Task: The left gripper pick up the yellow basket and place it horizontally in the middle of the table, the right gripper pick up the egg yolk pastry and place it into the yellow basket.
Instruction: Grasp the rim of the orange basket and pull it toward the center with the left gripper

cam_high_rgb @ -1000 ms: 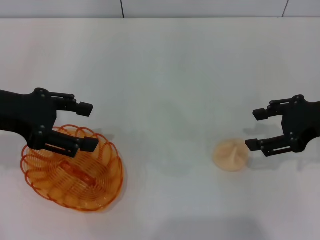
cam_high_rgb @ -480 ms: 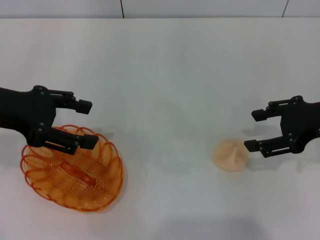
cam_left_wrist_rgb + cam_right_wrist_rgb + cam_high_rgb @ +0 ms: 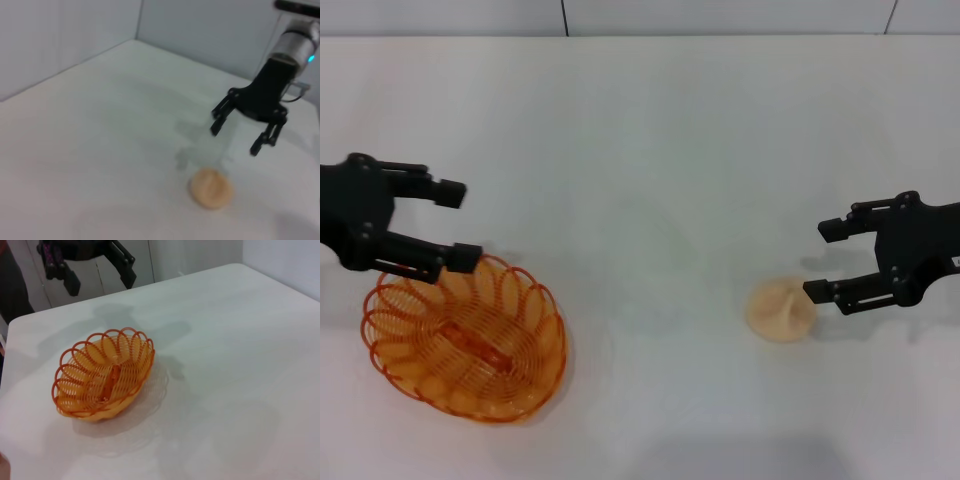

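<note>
The see-through orange-yellow wire basket [image 3: 462,340] with loopy rim is sitting empty on the smooth white table [image 3: 650,150]. The black left gripper [image 3: 457,222] is hanging by its far rim, jaws apart. The black right gripper [image 3: 823,260], jaws apart, is hanging beside the round cream pastry [image 3: 781,310].

Plain white table [image 3: 650,150], yellow basket [image 3: 465,335] resting upright at its left side, egg yolk pastry [image 3: 781,309] lying well apart on the right

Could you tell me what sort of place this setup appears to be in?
Probably a lab tabletop test station: a plain white table against pale walls, holding only a yellow basket and an egg yolk pastry, with the open left gripper and right gripper poised beside them.
</note>
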{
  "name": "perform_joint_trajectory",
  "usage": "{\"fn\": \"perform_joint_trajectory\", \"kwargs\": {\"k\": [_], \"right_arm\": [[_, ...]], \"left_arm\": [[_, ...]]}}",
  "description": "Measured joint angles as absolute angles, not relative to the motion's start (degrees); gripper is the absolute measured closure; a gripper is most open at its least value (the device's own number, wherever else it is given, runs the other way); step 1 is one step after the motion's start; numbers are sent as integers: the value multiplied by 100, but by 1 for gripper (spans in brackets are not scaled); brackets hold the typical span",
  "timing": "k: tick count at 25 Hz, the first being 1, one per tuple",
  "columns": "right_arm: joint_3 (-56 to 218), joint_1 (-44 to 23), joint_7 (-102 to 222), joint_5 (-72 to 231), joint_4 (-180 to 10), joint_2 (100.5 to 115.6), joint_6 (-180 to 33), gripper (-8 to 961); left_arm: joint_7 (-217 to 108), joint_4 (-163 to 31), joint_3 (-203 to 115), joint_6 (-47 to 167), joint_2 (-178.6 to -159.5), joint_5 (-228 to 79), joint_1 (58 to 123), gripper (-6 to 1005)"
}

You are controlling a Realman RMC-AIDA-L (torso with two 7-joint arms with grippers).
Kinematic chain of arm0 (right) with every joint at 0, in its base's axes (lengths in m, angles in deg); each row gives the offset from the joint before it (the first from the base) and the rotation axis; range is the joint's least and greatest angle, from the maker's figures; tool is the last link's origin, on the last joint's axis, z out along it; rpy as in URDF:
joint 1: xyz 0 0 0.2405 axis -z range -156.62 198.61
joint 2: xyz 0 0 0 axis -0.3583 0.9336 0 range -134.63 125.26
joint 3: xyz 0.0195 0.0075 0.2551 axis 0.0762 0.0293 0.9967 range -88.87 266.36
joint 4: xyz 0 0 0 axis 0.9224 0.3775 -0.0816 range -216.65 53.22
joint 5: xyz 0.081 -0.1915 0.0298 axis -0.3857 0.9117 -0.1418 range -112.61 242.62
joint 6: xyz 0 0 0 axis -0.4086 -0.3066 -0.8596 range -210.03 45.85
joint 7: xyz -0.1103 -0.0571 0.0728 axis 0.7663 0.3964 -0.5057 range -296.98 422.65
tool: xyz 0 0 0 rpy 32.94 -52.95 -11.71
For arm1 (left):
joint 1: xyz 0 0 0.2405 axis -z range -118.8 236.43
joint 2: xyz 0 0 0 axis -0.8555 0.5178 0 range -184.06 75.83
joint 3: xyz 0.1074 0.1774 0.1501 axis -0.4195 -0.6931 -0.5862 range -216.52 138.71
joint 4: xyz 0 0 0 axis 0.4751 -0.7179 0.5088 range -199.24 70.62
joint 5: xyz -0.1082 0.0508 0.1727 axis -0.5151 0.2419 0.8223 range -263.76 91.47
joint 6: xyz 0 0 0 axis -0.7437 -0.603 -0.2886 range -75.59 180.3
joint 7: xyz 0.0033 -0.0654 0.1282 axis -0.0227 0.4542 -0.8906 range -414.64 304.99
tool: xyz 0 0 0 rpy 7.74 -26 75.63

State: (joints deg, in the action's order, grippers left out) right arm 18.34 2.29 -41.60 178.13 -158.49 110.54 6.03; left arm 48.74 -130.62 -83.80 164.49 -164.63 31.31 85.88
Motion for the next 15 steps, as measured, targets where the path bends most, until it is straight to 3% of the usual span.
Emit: {"fn": "perform_joint_trajectory", "kwargs": {"k": [11,15], "right_arm": [[1813,219,-4155,17775,-15832,11062,498,185],[1803,183,-4155,17731,-15832,11063,491,184]], "left_arm": [[6349,-13799,-8378,16517,-16165,4433,8991,114],[6746,-13856,-8466,16538,-16154,5228,9236,114]]}}
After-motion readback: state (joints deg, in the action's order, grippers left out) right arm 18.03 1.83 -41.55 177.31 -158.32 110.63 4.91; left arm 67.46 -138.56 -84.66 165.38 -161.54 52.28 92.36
